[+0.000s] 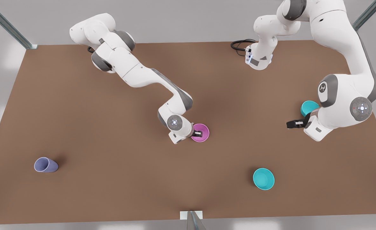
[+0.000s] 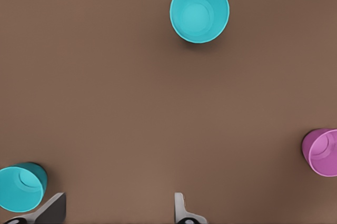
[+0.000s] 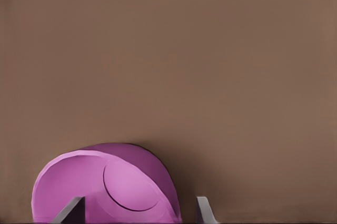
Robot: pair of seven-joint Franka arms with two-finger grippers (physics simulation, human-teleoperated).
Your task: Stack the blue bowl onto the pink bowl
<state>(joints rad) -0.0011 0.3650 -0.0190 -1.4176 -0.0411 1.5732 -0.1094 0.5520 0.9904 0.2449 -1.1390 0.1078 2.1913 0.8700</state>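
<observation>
The pink bowl [image 1: 202, 132] [image 3: 105, 187] stands near the table's middle. My right gripper [image 1: 196, 132] [image 3: 138, 213] is down at it and open, one finger over the bowl and the other outside its wall. The blue bowl [image 1: 308, 106] [image 2: 20, 187] sits at the front view's right, partly hidden behind the arm there. My left gripper [image 1: 295, 124] [image 2: 118, 214] hovers open beside it, holding nothing. In the left wrist view the pink bowl [image 2: 321, 152] is at the frame's edge.
A wider, brighter turquoise bowl [image 1: 263, 179] [image 2: 199, 11] sits toward the table's near edge. A lavender cup [image 1: 45, 165] stands upright at the front view's left. The brown table [image 1: 111, 179] has open room between them.
</observation>
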